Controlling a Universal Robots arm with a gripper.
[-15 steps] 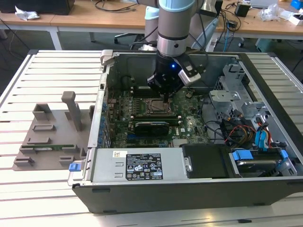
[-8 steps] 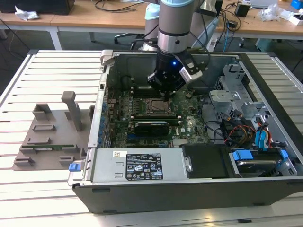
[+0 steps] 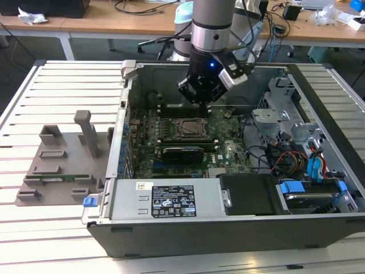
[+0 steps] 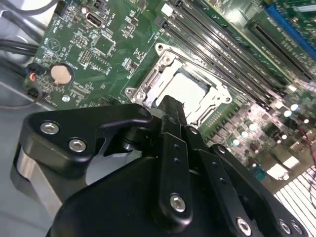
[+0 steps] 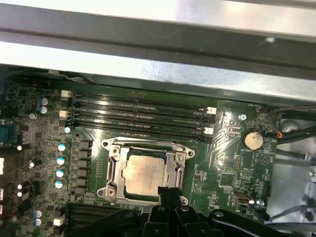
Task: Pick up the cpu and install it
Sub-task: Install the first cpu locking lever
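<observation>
The square, silver-topped cpu [image 5: 146, 174] lies flat inside the metal-framed socket [image 5: 112, 170] on the green motherboard [image 5: 232, 168]. The black gripper [image 5: 167, 195] hangs just above the socket's edge, holding nothing; its fingers are shut.

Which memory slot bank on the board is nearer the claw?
The bank on the far side of the socket, under the claw in the exterior view; the other bank lies toward the case's front.
</observation>
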